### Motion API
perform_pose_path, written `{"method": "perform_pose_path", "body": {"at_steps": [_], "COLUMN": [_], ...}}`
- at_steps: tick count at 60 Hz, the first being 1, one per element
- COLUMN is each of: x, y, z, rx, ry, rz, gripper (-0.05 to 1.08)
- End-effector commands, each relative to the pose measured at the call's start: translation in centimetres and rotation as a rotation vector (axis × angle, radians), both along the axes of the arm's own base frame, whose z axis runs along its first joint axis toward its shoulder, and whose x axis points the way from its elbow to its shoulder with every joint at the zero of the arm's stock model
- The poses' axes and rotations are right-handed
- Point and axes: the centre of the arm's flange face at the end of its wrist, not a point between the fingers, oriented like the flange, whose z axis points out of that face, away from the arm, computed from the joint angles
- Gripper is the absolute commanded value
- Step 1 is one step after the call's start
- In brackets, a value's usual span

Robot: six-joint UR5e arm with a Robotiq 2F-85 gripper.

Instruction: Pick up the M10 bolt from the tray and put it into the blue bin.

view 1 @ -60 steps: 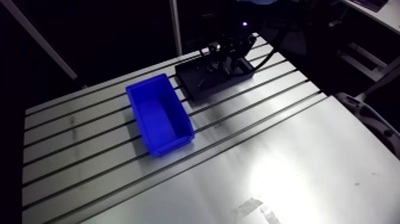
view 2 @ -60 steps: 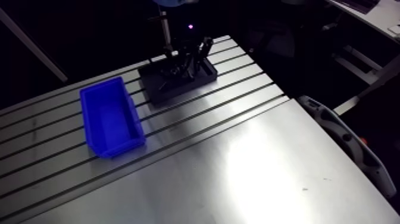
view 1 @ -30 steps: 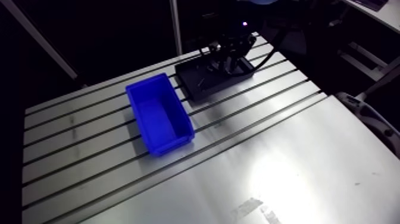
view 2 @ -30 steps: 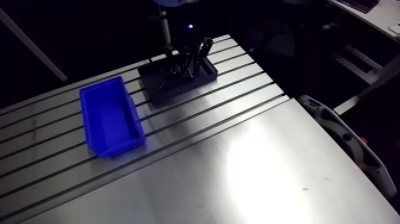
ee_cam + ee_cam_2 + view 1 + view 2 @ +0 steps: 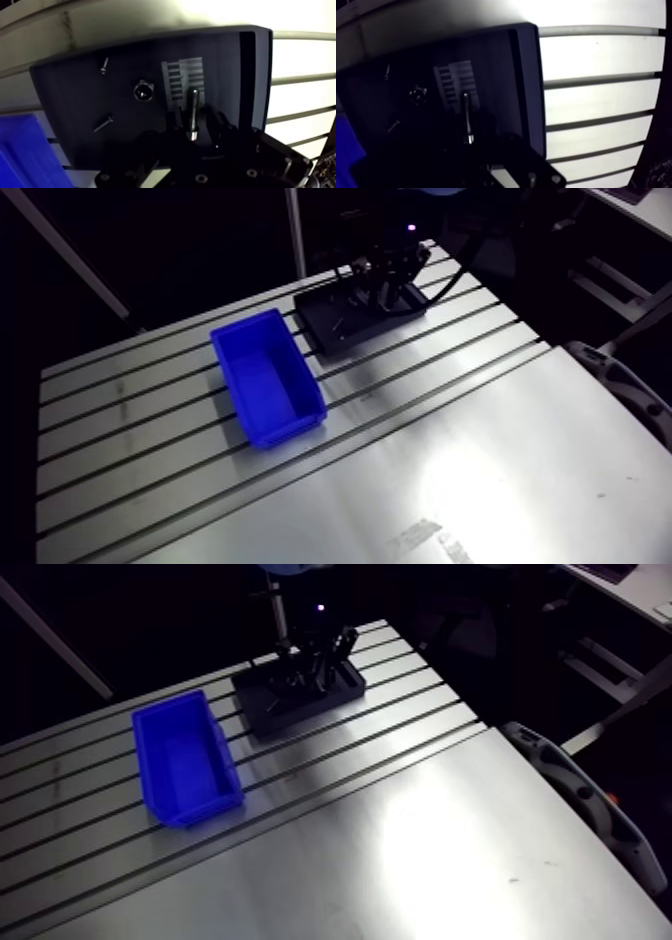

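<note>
Gripper (image 5: 192, 131) lowered into black tray (image 5: 75, 100) at table's (image 5: 450, 438) far edge, M10 bolt (image 5: 191, 107) straddled, clamping not discernible, blue bin (image 5: 295, 426) to the left.

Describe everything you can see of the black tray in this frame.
The black tray is a shallow rectangular dish with a low raised rim, matte and plastic-looking. It lies flat on the slotted table, close beside the blue bin; whether they touch I cannot tell. On its floor lie one small screw, a second screw, a round nut-like part and a long bolt, plus a pale ribbed patch I cannot identify. The gripper hangs over it, open fingers either side of the bolt.
</note>
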Motion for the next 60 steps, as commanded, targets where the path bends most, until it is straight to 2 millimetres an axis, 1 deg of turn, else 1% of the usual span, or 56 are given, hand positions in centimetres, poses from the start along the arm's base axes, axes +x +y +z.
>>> {"method": "perform_pose_path", "body": {"at_steps": [1, 4, 7, 16, 19, 25, 32, 39, 41, 43, 46, 47, 50, 53, 54, 55, 56, 57, 60], "x": [0.0, 0.0, 0.0, 0.0, 0.0, 0.0, 0.0, 0.0, 0.0, 0.0, -0.1, -0.2, -0.3, -0.5, -0.5, -0.7, -0.7, -0.7, -0.7], "y": [0.0, 0.0, 0.0, 0.0, 0.0, 0.0, 0.0, 0.0, 0.0, 0.1, 0.0, 0.0, 0.1, 0.1, 0.1, 0.0, 0.0, 0.0, 0.0], "z": [-0.1, -0.1, -0.1, -0.2, -0.2, -0.2, -0.2, -0.1, 0.1, 0.3, 0.6, 0.9, 1.2, 2.1, 2.1, 2.7, 2.7, 3.2, 3.6], "rx": [-0.001, -0.001, -0.001, -0.001, -0.001, -0.001, -0.001, -0.001, 0.000, 0.001, 0.002, 0.000, 0.001, 0.006, 0.006, 0.011, 0.011, 0.013, 0.014], "ry": [-0.002, -0.002, -0.002, -0.002, -0.002, -0.002, -0.001, 0.000, 0.003, 0.005, 0.010, 0.019, 0.022, 0.035, 0.035, 0.044, 0.044, 0.049, 0.051], "rz": [-0.001, 0.001, 0.001, 0.001, 0.000, -0.001, 0.001, 0.001, 0.001, 0.001, 0.002, 0.003, 0.005, 0.008, 0.008, 0.010, 0.010, 0.014, 0.015], "gripper": [0.62, 0.62, 0.68, 0.73, 0.78, 0.81, 0.90, 0.93, 0.95, 1.00, 1.02, 1.03, 1.04, 1.05, 1.05, 1.05, 1.05, 1.06, 1.06]}}
